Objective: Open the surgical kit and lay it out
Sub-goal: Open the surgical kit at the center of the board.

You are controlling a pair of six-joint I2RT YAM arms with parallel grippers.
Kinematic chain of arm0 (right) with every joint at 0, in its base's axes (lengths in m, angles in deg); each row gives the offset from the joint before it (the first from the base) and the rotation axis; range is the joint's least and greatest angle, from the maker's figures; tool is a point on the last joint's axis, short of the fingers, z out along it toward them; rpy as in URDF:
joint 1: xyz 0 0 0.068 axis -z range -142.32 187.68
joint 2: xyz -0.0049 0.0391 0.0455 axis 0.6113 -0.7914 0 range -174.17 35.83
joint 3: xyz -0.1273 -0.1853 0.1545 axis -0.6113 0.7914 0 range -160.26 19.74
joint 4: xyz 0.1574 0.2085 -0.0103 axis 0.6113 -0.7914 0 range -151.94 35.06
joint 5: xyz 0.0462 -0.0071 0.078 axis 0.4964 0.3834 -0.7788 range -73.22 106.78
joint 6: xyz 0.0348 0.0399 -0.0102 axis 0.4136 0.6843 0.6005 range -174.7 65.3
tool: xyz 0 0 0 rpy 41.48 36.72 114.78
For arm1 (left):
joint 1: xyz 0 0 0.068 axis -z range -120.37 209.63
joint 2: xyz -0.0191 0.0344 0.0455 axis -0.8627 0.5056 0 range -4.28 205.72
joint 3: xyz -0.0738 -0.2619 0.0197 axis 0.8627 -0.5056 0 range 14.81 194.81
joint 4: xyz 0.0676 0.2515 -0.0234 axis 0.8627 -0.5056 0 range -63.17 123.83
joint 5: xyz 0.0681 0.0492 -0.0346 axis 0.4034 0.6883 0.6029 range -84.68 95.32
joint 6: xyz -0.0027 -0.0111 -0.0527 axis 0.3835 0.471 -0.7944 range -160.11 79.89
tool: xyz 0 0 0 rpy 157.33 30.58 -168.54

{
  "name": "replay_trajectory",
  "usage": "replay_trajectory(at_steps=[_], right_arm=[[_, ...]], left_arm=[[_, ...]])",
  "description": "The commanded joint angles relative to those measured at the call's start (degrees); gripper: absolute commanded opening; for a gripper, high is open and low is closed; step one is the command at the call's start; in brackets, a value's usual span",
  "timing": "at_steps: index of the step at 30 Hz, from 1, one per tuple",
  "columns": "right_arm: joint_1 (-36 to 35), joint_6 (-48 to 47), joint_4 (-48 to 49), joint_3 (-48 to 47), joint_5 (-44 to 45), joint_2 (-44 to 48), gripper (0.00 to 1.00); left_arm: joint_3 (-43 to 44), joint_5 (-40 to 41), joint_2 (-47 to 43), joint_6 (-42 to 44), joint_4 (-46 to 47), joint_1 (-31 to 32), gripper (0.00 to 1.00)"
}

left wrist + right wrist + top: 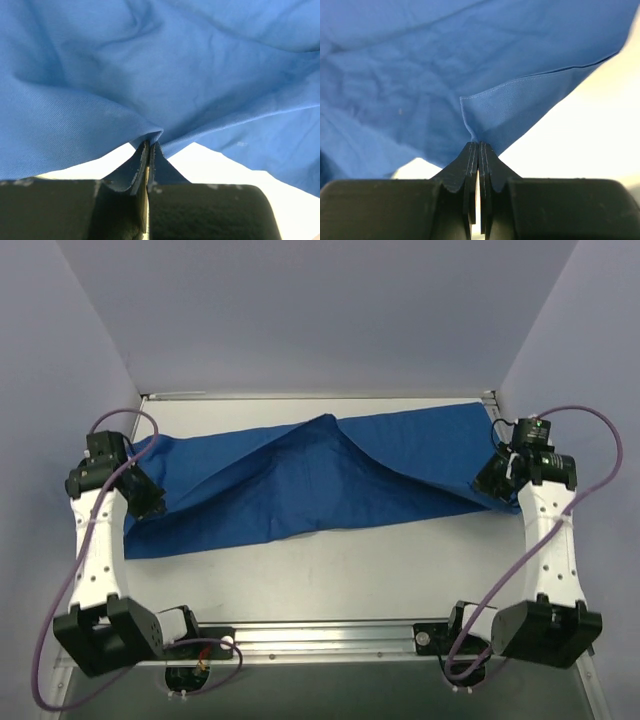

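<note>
Left gripper [150,145] clamped shut on a pinch of the blue cloth wrap [175,65]. The left wrist view shows fabric bunched right at the fingertips, with creases fanning up and out from the pinch. Right gripper [478,145] is closed too, nipping a hemmed corner of the wrap [420,65]; the stitched edge runs off toward the upper right of that frame.

Only the wrist views show the actual grip. In the top view the left gripper [150,498] and right gripper [497,478] just sit at the cloth's two ends, their jaws too small to read.

Only the top view gives the layout. The wrap [320,480] stretches across the middle band of the frame from left-centre to right-centre on the white table [330,570]. Its lower-left corner lies flat. A peaked ridge rises at top centre, maybe pulled-up fabric, maybe something under it; cannot tell, as whatever the cloth covers is hidden.

Purple cables [70,580] loop off both arms. A metal rail [320,638] runs along the bottom edge between the arm bases.

Any markings on the arm housings are too small to read.
</note>
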Motion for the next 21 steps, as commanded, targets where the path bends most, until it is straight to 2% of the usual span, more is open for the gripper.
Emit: replay_trajectory(at_steps=[1,6,13,17,20,21], right_arm=[[-0.04,-3.44,-8.92,1.27,4.50,5.31,0.00],[-1.35,-5.02,-14.80,0.14,16.61,11.47,0.00],[-1.36,-2.31,-19.99,-0.49,20.85,19.73,0.00],[-1.36,-1.33,-22.28,1.88,20.60,25.96,0.00],[-1.44,-2.21,-22.99,3.55,16.93,27.12,0.00],[-1.44,-2.39,-22.81,3.82,16.03,26.77,0.01]], left_arm=[[-2.71,2.97,-9.76,-1.37,-4.55,-0.64,0.02],[-7.82,5.10,-15.23,-3.65,-6.58,-0.55,0.02],[-8.34,6.15,-19.53,-4.18,-7.37,1.64,0.02],[-10.89,6.16,-22.53,-3.66,-6.76,3.49,0.17],[-10.02,5.28,-22.27,-2.87,-5.71,3.84,0.35],[-9.49,4.41,-22.09,-2.25,-5.00,3.84,0.45]])
